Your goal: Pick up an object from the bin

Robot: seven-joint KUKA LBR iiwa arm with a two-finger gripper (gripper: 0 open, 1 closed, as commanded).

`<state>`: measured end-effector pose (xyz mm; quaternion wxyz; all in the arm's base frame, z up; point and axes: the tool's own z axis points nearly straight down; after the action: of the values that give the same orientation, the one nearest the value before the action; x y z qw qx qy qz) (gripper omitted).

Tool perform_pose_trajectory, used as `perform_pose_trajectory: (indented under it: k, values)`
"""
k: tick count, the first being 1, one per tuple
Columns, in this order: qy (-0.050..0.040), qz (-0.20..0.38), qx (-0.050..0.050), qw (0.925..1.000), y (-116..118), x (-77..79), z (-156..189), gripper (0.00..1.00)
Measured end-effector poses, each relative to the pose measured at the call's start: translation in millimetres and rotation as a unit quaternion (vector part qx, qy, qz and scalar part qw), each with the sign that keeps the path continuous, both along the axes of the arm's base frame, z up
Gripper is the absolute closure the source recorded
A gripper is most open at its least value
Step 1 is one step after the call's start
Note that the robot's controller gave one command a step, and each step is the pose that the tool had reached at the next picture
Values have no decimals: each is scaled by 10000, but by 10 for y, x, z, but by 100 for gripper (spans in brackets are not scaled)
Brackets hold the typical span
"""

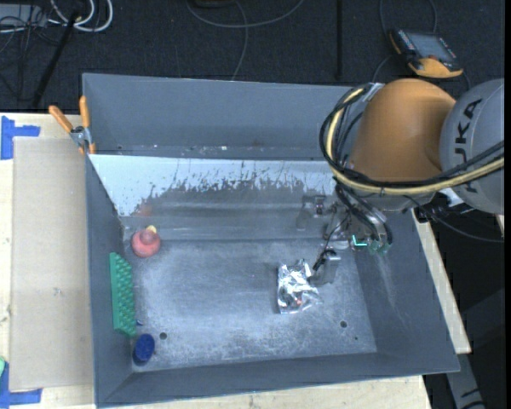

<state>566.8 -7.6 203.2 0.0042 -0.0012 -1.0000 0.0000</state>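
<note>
A crumpled silver foil wad (295, 287) lies on the bin floor, right of the middle. My gripper (327, 260) hangs just above its upper right edge, reaching down from under the orange dome. Whether any finger touches the foil cannot be made out.
Along the left wall lies a long green studded block (122, 292). A pink rounded toy with a yellow tip (146, 242) sits above that block, and a small blue cap-like piece (143, 348) rests in the near left corner. The arm with its cables covers the bin's right rear corner.
</note>
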Motion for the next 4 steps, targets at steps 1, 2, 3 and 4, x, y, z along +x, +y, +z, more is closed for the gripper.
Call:
perform_pose_trajectory:
  k: [1, 2, 3, 4]
  values:
    - [-3, 75, 1, 10000, -14, -89, -1383, 0]
    - [-43, 2582, 8, 9661, -451, -49, -1313, 0]
    - [-45, 2566, 15, 9665, -447, -47, -1308, 100]
    - [-76, 2514, 6, 9679, -227, -213, -250, 100]
